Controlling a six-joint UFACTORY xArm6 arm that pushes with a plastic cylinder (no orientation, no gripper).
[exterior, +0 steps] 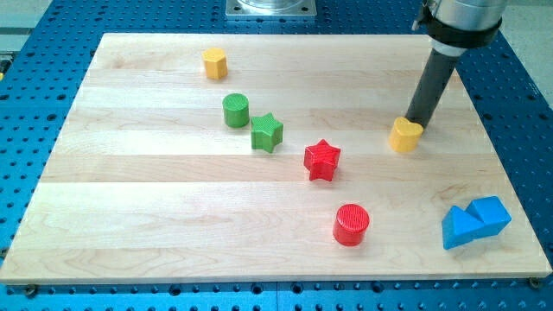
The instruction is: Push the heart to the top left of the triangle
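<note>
The yellow heart lies at the view's right on the wooden board. My tip touches the heart's upper right side; the dark rod rises from there toward the view's top right. The blue triangle lies near the view's bottom right corner, well below and to the right of the heart, pressed against a blue cube-like block.
A yellow hexagon sits at the view's top left. A green cylinder and a green star are left of centre. A red star is at centre, a red cylinder below it. The board's edge borders blue pegboard.
</note>
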